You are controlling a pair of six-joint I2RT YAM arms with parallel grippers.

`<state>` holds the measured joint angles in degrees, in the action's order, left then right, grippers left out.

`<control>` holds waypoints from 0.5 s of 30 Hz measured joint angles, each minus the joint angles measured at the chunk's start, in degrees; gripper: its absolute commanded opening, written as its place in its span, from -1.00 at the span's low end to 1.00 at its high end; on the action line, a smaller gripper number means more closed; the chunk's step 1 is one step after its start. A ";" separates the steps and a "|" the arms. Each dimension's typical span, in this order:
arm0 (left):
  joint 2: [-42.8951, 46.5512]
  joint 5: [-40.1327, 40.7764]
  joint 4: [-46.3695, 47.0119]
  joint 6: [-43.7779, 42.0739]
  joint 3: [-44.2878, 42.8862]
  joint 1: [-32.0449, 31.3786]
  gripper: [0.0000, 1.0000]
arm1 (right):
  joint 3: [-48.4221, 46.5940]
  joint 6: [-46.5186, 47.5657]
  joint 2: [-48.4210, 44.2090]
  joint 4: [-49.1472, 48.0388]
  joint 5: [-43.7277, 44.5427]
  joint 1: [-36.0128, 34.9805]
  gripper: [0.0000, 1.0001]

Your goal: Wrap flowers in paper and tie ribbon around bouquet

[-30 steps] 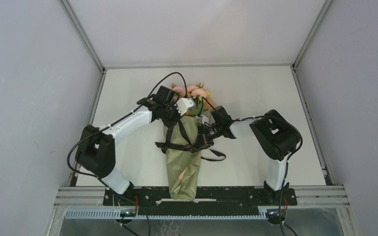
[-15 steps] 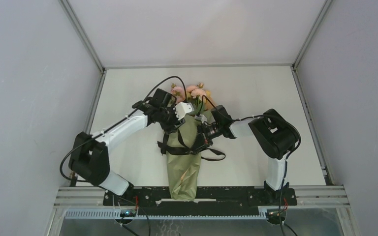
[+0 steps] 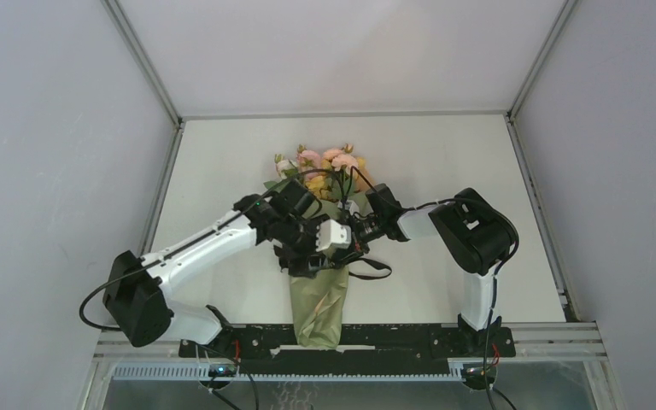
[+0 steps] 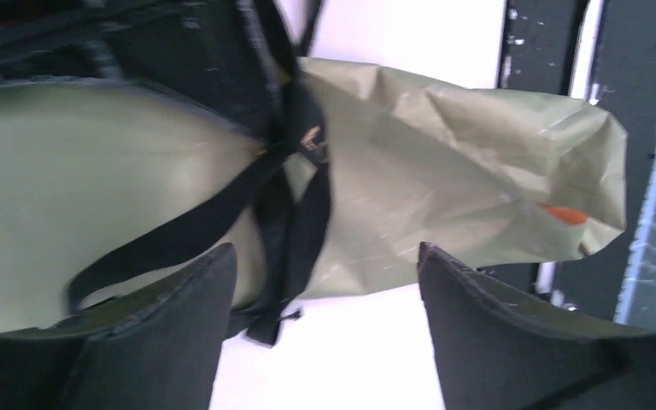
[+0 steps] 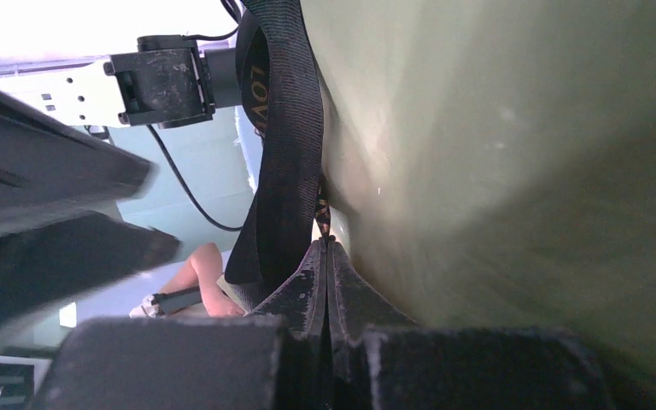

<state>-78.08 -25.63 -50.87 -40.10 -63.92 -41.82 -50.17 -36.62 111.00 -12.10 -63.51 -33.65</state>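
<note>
My left gripper [image 4: 325, 282] hangs wide open over the middle of the bouquet [image 3: 318, 295]. Both dark fingers [image 4: 162, 342] are spread apart with nothing clamped between them. Directly beneath the jaws the black ribbon [image 4: 295, 162] crosses over itself on the olive paper [image 4: 444, 162]. One strand slants off toward one finger, and a short end lies in the gap between the two. Past the other finger the paper cone narrows to its crumpled end, where a sliver of orange shows.

From the top camera, the bouquet lies lengthways on the white table [image 3: 222, 162]. The flowers [image 3: 329, 161], pink and yellow, sit beyond both grippers on the far side. The cone's tail lies on the near side, toward the arm bases.

My right gripper [image 5: 325, 256] sits just beside the left one, against the bouquet's right flank. Its fingers are pressed tight together, and a thin strand of ribbon runs straight into the seam at their tips, so I read it as pinching the ribbon. Just ahead of those tips a broader band of ribbon with gold lettering climbs along the paper. A loose ribbon tail curls on the table on the near side of this gripper.
</note>
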 measured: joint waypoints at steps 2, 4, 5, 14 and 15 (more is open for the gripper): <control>-0.76 -0.22 1.33 0.59 2.54 -2.56 0.99 | 0.00 -0.13 0.02 -0.13 0.00 0.00 -1.00; -1.75 -0.09 3.41 1.14 4.00 -2.95 1.00 | 0.00 -0.17 0.02 -0.15 0.02 -0.02 -1.00; -2.14 0.00 4.57 1.36 4.33 -2.91 1.00 | 0.00 -0.17 0.02 -0.15 0.04 -0.02 -1.00; -5.62 0.17 16.06 1.53 5.07 -3.54 0.59 | 0.00 -0.33 0.02 -0.17 0.22 -0.02 -1.00; -6.32 0.17 16.50 1.51 5.07 -3.78 0.47 | 0.00 -0.33 0.02 -0.17 0.22 -0.02 -1.00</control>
<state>-84.40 -25.45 -34.37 -38.59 -58.85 -45.60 -50.17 -36.95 111.02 -12.27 -63.29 -33.67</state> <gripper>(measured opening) 0.856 0.006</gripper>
